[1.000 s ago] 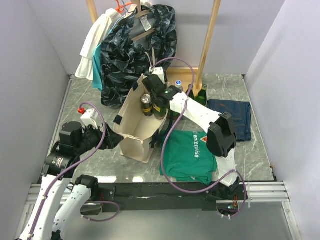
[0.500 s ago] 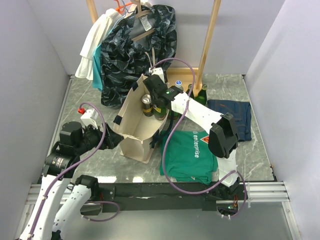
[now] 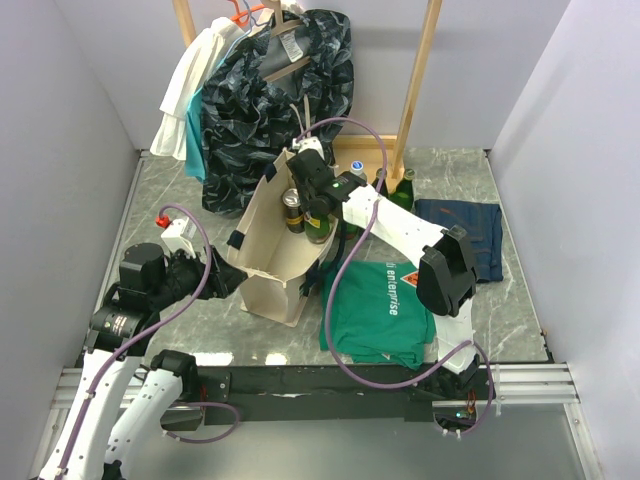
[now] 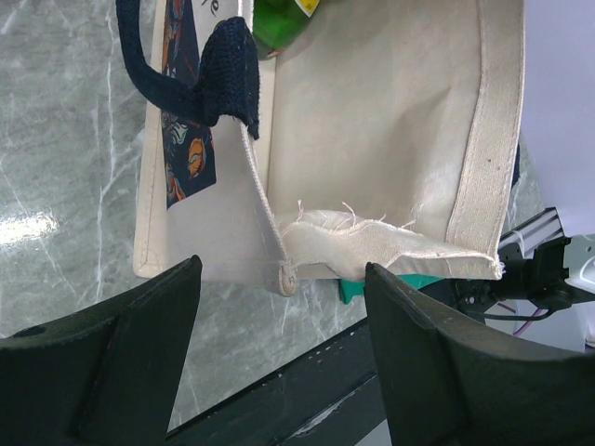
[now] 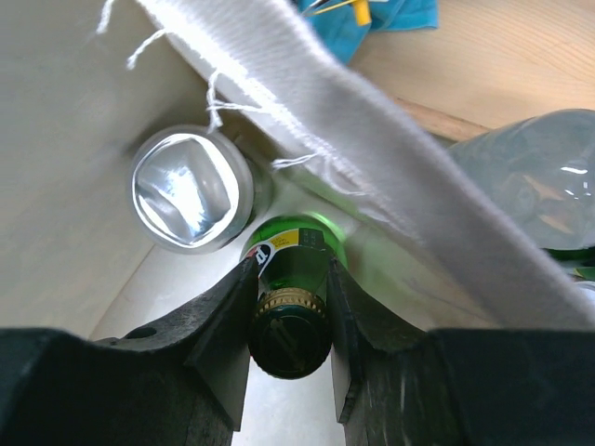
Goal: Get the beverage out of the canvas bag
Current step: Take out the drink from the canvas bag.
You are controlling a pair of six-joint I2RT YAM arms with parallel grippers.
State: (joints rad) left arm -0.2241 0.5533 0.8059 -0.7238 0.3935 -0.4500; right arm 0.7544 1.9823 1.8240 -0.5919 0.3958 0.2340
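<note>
The cream canvas bag (image 3: pixel 262 262) with navy straps stands open-topped on the marble table. Inside it stand a green glass bottle (image 3: pixel 318 230), the beverage, and a silver-topped can (image 3: pixel 292 210). My right gripper (image 3: pixel 318 204) reaches down into the bag's mouth. In the right wrist view my right gripper (image 5: pixel 290 279) is shut on the neck of the green bottle (image 5: pixel 296 262), just under its gold-rimmed cap, with the can (image 5: pixel 191 190) beside it. My left gripper (image 3: pixel 228 280) is at the bag's near left corner. In the left wrist view the left gripper (image 4: pixel 281 271) stands open, with the frayed rim of the canvas bag (image 4: pixel 372 139) level with its fingertips.
Behind the bag stand green bottles (image 3: pixel 403 187) and a clear bottle with a blue cap (image 3: pixel 357 168). A green T-shirt (image 3: pixel 385 305) and folded jeans (image 3: pixel 470 232) lie to the right. Garments (image 3: pixel 275 100) hang on a wooden rack at the back.
My right gripper has shifted slightly with the bottle neck in it. The left arm has not moved.
</note>
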